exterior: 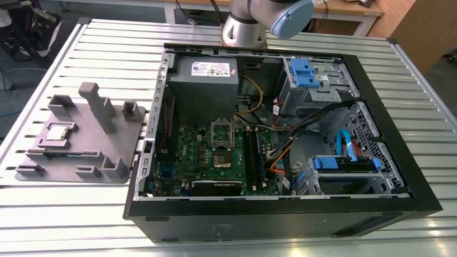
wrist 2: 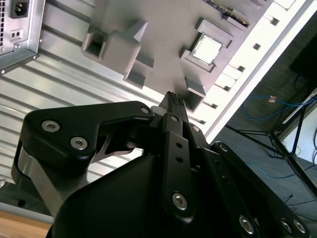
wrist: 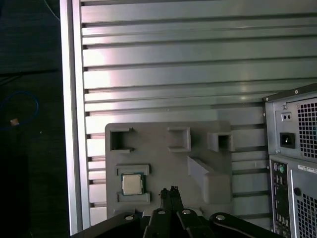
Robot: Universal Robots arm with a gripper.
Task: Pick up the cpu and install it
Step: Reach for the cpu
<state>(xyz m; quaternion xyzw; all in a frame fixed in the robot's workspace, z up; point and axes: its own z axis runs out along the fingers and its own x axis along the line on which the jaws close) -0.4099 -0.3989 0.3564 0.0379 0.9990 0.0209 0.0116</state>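
Progress is standing at the very start. The cpu (exterior: 57, 132) (wrist 2: 207, 48) (wrist: 132, 184) is lying flat, metal top up, in a square recess of the grey holder plate (wrist: 163, 163). That plate is resting on the slatted table (exterior: 107, 53) just beside the open computer case (exterior: 286, 217), on the exterior view's left of it. In both wrist views the gripper (wrist: 168, 191) (wrist 2: 173, 97) is hanging above the holder plate, near the cpu but apart from it, with its fingertips pressed together and pinching nothing. Inside the case, the socket (exterior: 222, 132) on the green motherboard (exterior: 192, 160) is, as far as can be judged, carrying no cpu. By this reading neither the grasp nor the seating is done. The cpu is waiting in its recess, and the lift, the carry to the case and the placement in the socket are all remaining.
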